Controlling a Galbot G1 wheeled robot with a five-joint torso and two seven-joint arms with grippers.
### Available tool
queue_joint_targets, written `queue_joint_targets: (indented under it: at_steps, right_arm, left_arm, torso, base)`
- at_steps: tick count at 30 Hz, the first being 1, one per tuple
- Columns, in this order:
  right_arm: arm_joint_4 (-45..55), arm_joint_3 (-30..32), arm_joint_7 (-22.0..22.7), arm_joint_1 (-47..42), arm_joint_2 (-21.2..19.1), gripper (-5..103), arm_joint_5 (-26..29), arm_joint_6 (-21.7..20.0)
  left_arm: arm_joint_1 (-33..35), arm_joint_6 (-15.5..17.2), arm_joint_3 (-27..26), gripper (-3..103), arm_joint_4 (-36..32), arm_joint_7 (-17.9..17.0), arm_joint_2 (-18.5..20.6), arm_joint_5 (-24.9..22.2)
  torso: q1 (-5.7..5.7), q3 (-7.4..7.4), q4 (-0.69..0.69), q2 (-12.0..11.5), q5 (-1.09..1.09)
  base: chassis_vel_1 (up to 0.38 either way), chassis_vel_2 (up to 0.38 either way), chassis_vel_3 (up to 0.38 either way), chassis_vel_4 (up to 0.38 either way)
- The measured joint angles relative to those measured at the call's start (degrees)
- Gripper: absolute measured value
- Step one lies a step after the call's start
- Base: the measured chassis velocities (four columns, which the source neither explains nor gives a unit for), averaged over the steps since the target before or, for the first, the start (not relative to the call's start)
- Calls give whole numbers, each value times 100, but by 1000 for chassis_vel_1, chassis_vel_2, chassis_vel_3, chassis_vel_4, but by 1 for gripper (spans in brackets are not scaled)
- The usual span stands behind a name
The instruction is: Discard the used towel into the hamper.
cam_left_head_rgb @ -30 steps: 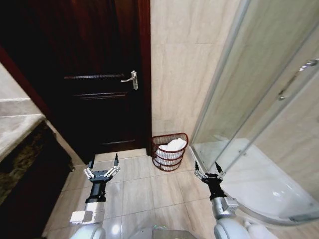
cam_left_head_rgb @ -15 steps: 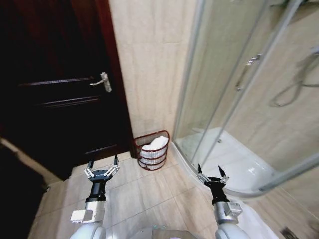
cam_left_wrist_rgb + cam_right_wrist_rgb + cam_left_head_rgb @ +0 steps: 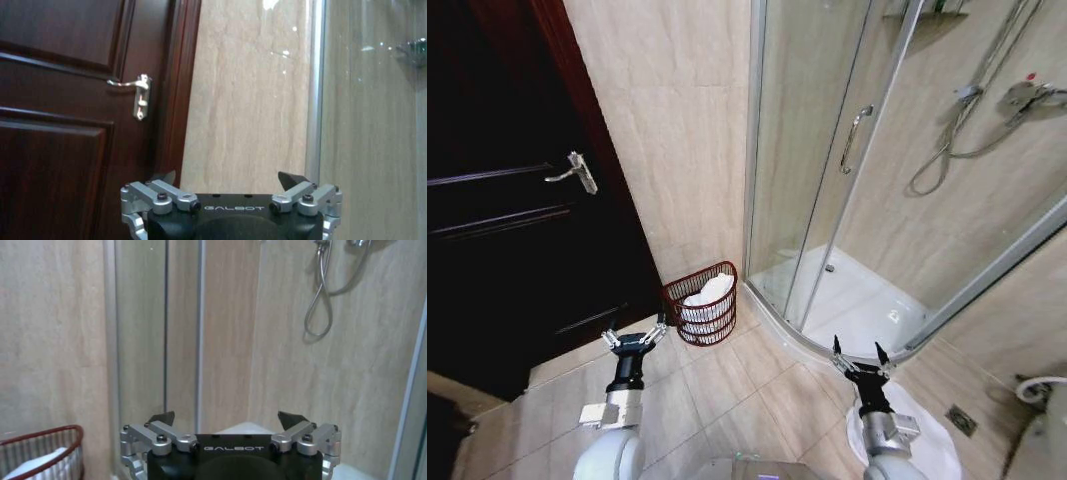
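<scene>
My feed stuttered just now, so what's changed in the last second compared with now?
The camera swung right: the door slid off to the left and the shower stall came into full view. That is the robot turning, not things moving. The hamper stands by the wall with white cloth in it, as before. The left gripper and right gripper stay open, empty, held low.
</scene>
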Motion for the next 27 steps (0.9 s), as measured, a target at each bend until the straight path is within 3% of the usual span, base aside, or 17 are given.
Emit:
queue_joint_targets:
  at_steps: [4, 10, 18, 27]
  right_arm:
    - [52, 262, -187, 115, 80, 100, -96, -40]
    - [206, 496, -669, 160, 240, 100, -113, -107]
    - [272, 384, -740, 178, 367, 100, -134, -48]
    - [353, 225, -514, -61, 484, 100, -230, 226]
  left_arm:
    - [-123, 53, 24, 100, 222, 60, 127, -78]
    - [-271, 310, -16, 100, 597, 123, 421, -647]
    - [-279, 350, -76, 100, 624, 116, 540, -508]
    - [-352, 342, -85, 100, 624, 79, 599, -235]
  torso:
    - [0, 0, -1, 0, -1]
    - [0, 0, -3, 0, -2]
    - [-44, -41, -2, -86, -1]
    - [-169, -220, -2, -390, -1]
  base:
    - [0, 0, 0, 0]
    - [0, 0, 0, 0]
    - [0, 0, 0, 0]
    - [0, 0, 0, 0]
